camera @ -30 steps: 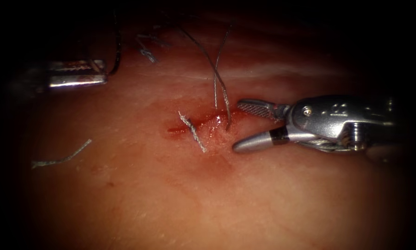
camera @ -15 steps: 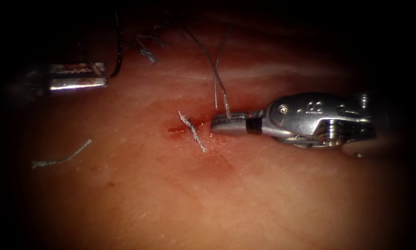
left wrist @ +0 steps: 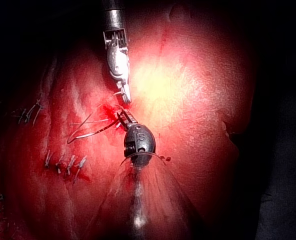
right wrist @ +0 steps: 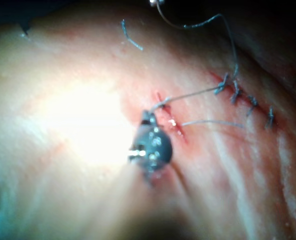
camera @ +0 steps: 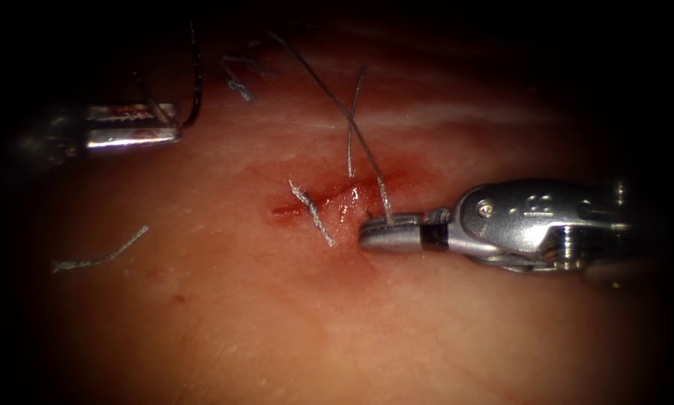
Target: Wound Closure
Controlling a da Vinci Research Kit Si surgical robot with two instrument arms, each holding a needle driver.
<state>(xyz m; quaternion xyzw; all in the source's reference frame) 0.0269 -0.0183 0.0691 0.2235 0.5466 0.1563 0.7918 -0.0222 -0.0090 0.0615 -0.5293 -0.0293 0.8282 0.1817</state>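
Since a moment ago, the thread (camera: 366, 154) has been drawn lower and rightward, pinched in the closed jaws of the right tool (camera: 385, 234), just right of the cut (camera: 329, 201) in the tissue (camera: 351, 322). At far left, the curved needle (camera: 195, 75) is held by the left tool (camera: 138, 126), jaws pressed together, above the tissue. Red fluid (camera: 351, 191) is seen along the cut.

The right tool (camera: 374, 232) lies level with its fingers (camera: 396, 220) pressed together on the thread (camera: 366, 157), while the left tool (camera: 173, 124) sits well apart, its fingers likewise together.
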